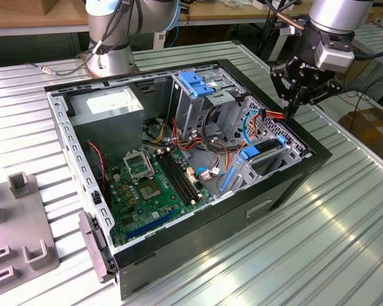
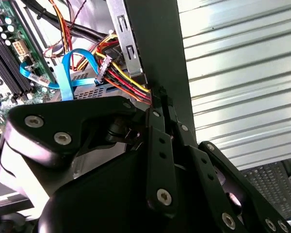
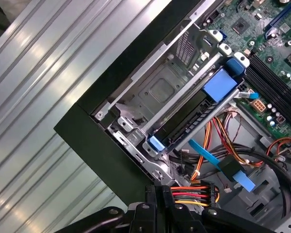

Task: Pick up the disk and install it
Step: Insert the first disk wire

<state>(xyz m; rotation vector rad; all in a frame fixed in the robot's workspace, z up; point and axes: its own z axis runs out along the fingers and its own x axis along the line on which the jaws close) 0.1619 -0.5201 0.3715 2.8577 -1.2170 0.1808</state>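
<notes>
One ribbed worktop point(image 1: 345, 210) carries the open case point(image 1: 287, 185), its side off for access. The disk point(image 3: 184, 119) sits slotted in the corner bay, toward the exterior view's right. The end effector point(image 1: 292, 109) hovers just above, pinched narrow on the power cable bundle.

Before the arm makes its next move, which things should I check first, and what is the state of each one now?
1. Gripper carries the disk: not ok; its jaws are shut with nothing flat between them.
2. Disk seated: cannot tell; a dark slab lies in the blue-railed drive bay.
3. Fingertips free of wiring: not ok; the red-and-yellow power cable bundle is held between them.
4. Computer case open on top: ok.
5. Blue data cable away from the bay: not ok; it runs just beside it.
</notes>
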